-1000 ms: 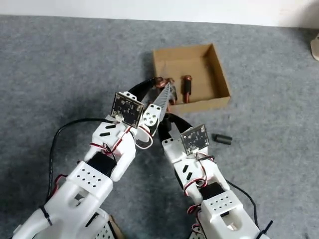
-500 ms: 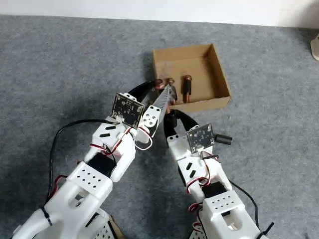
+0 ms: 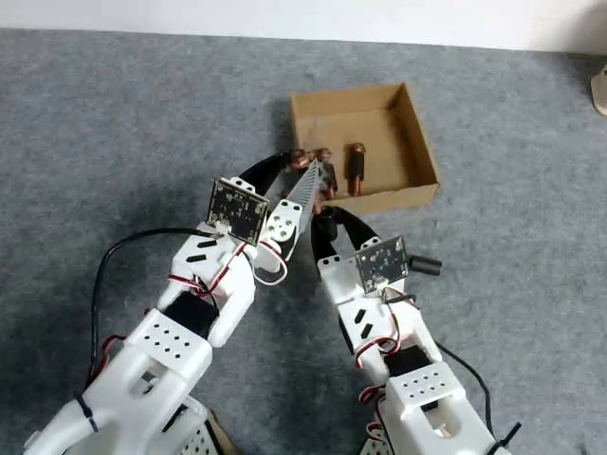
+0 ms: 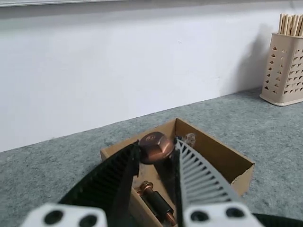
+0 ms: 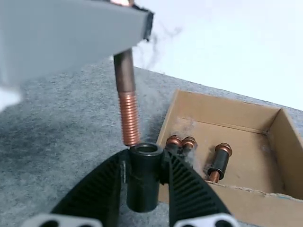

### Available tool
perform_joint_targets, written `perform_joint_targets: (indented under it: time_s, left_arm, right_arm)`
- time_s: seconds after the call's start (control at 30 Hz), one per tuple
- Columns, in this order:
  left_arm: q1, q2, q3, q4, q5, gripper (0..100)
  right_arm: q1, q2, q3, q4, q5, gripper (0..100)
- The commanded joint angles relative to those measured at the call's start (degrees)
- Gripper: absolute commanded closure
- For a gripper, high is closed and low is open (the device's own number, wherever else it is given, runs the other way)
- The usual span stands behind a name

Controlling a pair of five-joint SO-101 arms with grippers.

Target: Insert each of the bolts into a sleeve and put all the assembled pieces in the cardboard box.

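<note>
Assembly at the halfway mark: the left tool (image 4: pixel 156 150) is clamped on the hexagonal head of a copper-coloured threaded bolt (image 5: pixel 127 109), which hangs with its point downward. Its threaded tip sits just at the mouth of a short black cylindrical sleeve (image 5: pixel 143 177), apparently not yet inside it. The right tool (image 5: pixel 145 161) grips that sleeve upright, just in front of the near wall of the shallow brown cardboard box (image 3: pixel 423 140).

Inside the box lies one finished bolt-and-sleeve piece (image 5: pixel 218 161), with two more copper bolt heads (image 5: pixel 182 141) close together beside it. How many complete pieces these make cannot be told. A second black sleeve (image 3: pixel 429 265) lies loose on the grey felt-covered bench (image 3: pixel 142 123), beside the right arm and outside the box. So at least this insertion, its drop into the box and that spare sleeve appear to remain.

Compared with a second ago, the right arm has swung toward the loose sleeve and now partly covers it in the high view. Its tool sits closer under the bolt, while the left arm has shifted only slightly.
</note>
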Motion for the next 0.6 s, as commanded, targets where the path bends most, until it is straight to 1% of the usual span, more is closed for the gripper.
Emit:
perform_joint_targets:
  time_s: [0.0,0.57]
  left_arm:
    - [1.19,-0.92,-1.36,-0.62,0.26,100]
    - [1.19,-0.92,-1.45,-0.62,0.26,100]
  right_arm:
    - [-1.27,-0.75,8.57,-2.24,0.18,99.4]
    - [-2.51,-0.66,8.57,-2.24,0.18,99.4]
